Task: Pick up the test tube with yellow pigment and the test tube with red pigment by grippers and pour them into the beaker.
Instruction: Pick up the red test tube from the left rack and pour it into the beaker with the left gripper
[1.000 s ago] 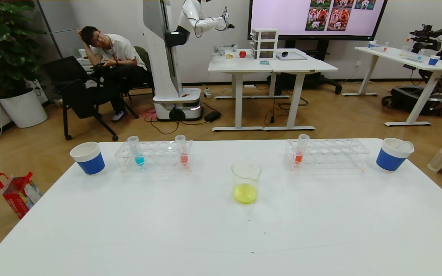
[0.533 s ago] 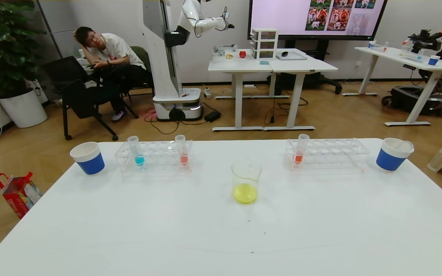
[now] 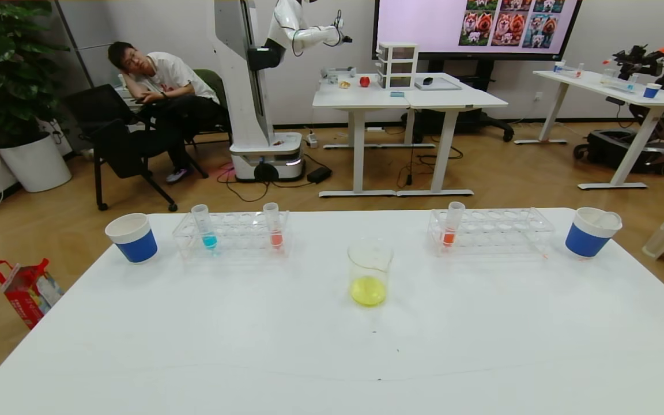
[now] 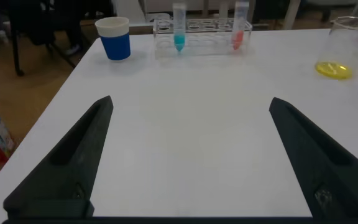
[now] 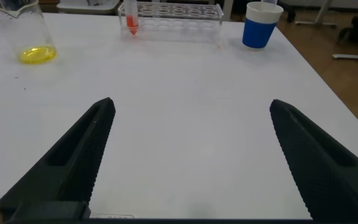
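The table [image 3: 205,346] is plain white, and near its middle the clear beaker [image 3: 369,272] holds a bright yellow pool at its bottom. Left of the beaker, a clear rack [image 3: 231,233] carries one tube with blue liquid [image 3: 204,227] and one with red-orange liquid [image 3: 273,225], beside a blue cup with a white rim [image 3: 132,237]. Right of the beaker, another clear rack [image 3: 499,229] holds a red-orange tube [image 3: 452,223], with a second blue-and-white cup [image 3: 591,231] beyond; both pincers, left [image 4: 188,155] and right [image 5: 188,155], are matte black.

Both arms stay outside the head camera's frame. In the right wrist view, the beaker [image 5: 18,34] is clipped by the top edge; each wrist view crops its own fingers below.
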Robot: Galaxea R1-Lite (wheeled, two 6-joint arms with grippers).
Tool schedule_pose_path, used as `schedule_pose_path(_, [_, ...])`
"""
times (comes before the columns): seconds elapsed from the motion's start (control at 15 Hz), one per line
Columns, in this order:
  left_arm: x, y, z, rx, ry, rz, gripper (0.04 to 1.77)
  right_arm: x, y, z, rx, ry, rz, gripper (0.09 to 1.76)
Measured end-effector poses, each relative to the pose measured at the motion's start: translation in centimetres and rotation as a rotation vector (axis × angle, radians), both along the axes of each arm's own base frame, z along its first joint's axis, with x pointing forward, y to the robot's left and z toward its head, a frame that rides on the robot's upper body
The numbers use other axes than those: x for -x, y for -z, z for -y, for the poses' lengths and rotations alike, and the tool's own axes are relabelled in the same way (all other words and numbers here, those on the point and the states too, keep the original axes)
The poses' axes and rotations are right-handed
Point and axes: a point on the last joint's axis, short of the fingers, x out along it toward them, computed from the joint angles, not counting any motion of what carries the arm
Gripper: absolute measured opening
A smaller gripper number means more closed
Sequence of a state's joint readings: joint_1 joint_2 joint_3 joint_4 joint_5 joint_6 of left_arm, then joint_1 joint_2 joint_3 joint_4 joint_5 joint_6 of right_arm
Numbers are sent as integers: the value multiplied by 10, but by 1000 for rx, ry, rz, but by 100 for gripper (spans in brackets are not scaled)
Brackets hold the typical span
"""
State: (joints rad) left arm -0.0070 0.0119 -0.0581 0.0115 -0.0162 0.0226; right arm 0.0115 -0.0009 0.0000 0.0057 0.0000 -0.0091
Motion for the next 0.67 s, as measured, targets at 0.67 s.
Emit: schedule_pose_path(0.67, [-113, -141, 3, 12, 30, 1, 175, 0, 0, 0, 0, 0, 0, 174])
